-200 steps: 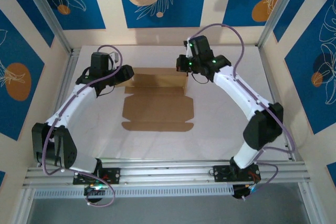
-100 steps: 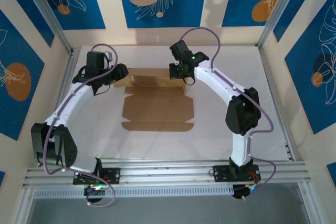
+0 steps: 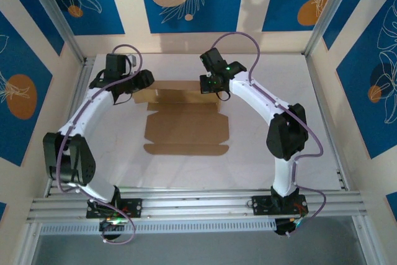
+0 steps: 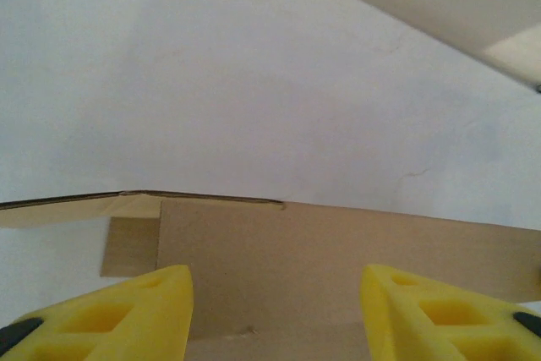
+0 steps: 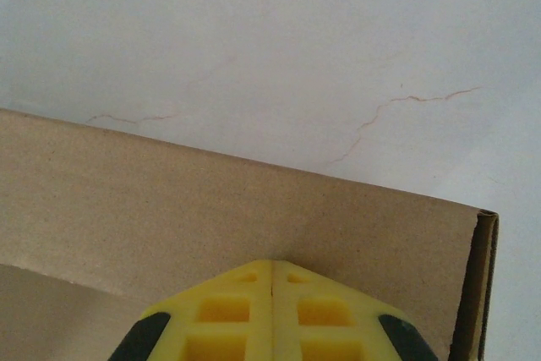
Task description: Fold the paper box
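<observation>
When you look down from above, the paper box (image 3: 186,130) lies in the middle of the table (image 3: 279,91), its near panels flat and its far panels raised. The left gripper (image 3: 141,85) sits at its far-left corner, the right gripper (image 3: 213,86) at its far-right. Your left wrist camera shows yellow fingers (image 4: 127,310) spread apart, released, with brown cardboard just beyond. Your right wrist camera shows fingers (image 5: 228,310) clenched together, right at a standing cardboard wall.
</observation>
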Controlling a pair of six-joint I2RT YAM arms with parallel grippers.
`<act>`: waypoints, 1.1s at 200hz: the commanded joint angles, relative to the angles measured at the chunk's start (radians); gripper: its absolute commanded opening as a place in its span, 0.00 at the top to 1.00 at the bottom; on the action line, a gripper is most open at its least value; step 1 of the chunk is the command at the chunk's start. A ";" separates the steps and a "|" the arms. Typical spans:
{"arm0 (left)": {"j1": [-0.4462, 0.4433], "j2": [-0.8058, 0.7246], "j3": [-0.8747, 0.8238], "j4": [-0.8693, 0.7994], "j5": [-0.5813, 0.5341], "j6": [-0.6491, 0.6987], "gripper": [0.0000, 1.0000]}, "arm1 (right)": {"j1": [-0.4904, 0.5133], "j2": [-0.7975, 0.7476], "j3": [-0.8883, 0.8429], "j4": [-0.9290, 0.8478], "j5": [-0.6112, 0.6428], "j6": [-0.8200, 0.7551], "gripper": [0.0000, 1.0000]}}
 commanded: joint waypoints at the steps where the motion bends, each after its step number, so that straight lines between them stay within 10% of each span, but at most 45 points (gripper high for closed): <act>1: 0.009 0.042 0.010 0.007 0.055 -0.018 0.46 | -0.003 0.015 -0.001 -0.051 0.008 -0.015 1.00; 133: 0.004 0.124 -0.130 0.367 0.335 -0.290 0.49 | -0.009 0.045 0.040 -0.076 -0.079 -0.024 1.00; 220: 0.003 0.206 -0.243 0.919 0.521 -0.618 0.66 | -0.010 0.045 0.043 -0.076 -0.132 -0.032 1.00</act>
